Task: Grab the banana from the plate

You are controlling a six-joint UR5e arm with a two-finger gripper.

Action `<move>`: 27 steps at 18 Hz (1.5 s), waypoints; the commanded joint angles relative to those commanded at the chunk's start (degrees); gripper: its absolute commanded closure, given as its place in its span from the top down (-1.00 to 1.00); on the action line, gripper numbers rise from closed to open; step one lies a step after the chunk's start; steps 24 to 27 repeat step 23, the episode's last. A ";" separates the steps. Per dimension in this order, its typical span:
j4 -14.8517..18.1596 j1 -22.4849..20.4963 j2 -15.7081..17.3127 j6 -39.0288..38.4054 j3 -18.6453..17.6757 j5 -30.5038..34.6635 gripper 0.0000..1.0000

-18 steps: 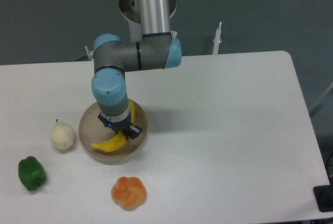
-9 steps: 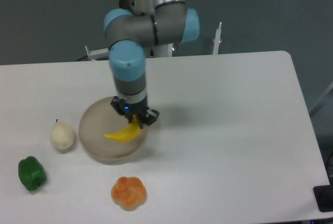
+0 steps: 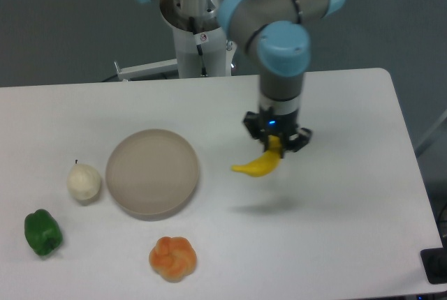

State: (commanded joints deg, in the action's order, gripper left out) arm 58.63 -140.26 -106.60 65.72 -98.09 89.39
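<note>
The yellow banana hangs in the air from my gripper, which is shut on its upper end. It is well above the white table, to the right of the plate, with its shadow on the table below. The round beige plate lies bare at the left-centre of the table. The gripper is about a plate's width to the right of the plate's rim.
A pale round fruit lies just left of the plate. A green pepper sits at the front left. An orange lobed fruit lies in front of the plate. The arm's base stands at the back edge.
My gripper lifted the banana off the plate and carried it to the right, off the plate's rim and over the bare table. The plate now holds nothing.
</note>
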 joint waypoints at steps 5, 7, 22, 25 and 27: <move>-0.35 -1.77 -5.80 3.01 3.16 2.45 -0.92; -0.44 -1.86 -7.21 3.53 4.04 4.21 -0.92; 0.17 -4.05 -9.50 13.64 9.23 2.46 -0.92; 0.26 -4.05 -9.50 13.64 9.41 2.46 -0.92; 0.26 -4.05 -9.50 13.64 9.41 2.46 -0.92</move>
